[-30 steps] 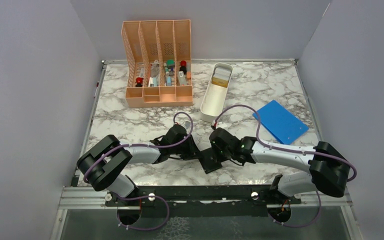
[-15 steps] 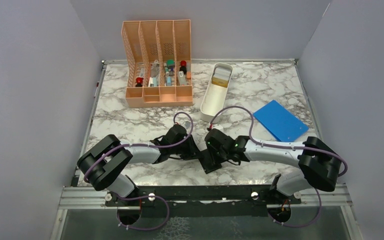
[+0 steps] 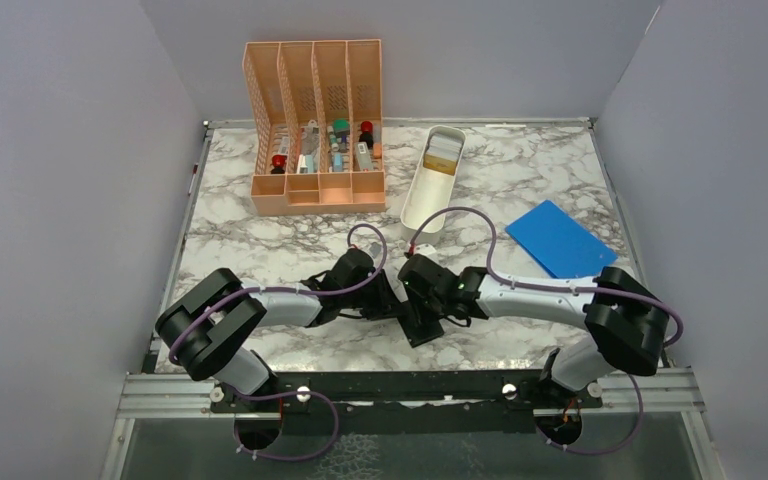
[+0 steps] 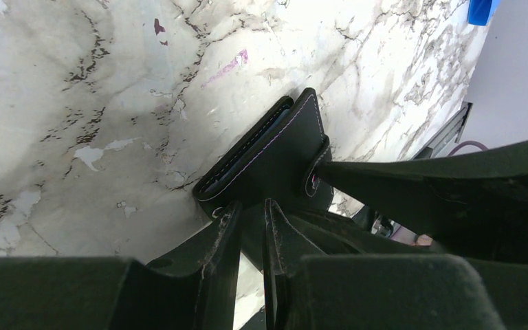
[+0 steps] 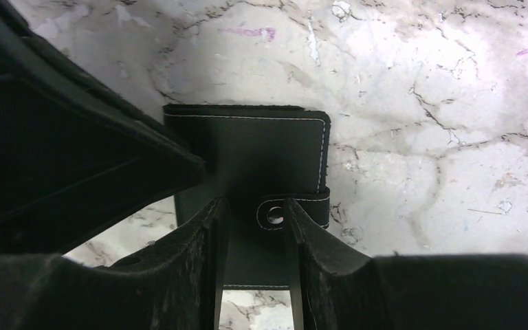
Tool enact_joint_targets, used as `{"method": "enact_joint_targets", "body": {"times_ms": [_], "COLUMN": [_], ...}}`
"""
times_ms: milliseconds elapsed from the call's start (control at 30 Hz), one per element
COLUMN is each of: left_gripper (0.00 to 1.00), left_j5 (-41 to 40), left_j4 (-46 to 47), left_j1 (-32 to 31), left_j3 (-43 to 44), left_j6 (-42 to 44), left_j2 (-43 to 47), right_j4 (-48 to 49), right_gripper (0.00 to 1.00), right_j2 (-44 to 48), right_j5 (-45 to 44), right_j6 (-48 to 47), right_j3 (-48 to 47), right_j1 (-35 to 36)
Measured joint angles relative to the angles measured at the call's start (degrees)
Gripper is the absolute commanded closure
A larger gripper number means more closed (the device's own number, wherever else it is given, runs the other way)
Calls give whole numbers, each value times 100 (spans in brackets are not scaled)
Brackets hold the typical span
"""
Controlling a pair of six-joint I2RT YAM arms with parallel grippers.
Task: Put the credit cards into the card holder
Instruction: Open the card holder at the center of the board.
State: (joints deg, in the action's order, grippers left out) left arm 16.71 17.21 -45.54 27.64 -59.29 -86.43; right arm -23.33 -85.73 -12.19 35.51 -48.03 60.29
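Spanning the view, marble table (image 3: 260, 250) | peach organizer (image 3: 315, 120) at back left | white tray (image 3: 422, 205) beside it | left gripper (image 4: 249, 210) clamped on edge of card holder (image 3: 425, 330), folded, front centre | right gripper (image 5: 254, 205) with jaws apart, astride its snap tab (image 5: 275, 214) | credit cards (image 3: 444, 152) in tray's far end

The left arm (image 3: 280, 297) and right arm (image 3: 540, 292) share pale grey shells, black joints and looping purple cables beyond the metal rail (image 3: 410, 404); the left gripper (image 4: 251, 206) and right gripper (image 5: 255, 203) are scuffed black.
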Motion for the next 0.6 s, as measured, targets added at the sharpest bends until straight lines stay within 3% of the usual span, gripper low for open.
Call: {"method": "enact_joint_targets", "body": {"times_ms": [133, 333, 533, 600], "left_gripper": [79, 79, 79, 79], "left_j5": [0, -2, -4, -4], "left_j4": [2, 0, -4, -4], "left_j1": [0, 0, 0, 0], "left_j3": [0, 0, 0, 0], "left_j6": [0, 2, 2, 4], "left_j2": [0, 0, 0, 0], "right_j4": [-42, -111, -168, -146], "right_gripper": [62, 71, 96, 99], "right_j2": [-153, -192, -190, -166], "right_j5": [-114, -315, -511, -568], "right_j6": [2, 7, 76, 98], "right_j3": [-35, -57, -33, -9], "right_j1": [2, 13, 26, 31]}}
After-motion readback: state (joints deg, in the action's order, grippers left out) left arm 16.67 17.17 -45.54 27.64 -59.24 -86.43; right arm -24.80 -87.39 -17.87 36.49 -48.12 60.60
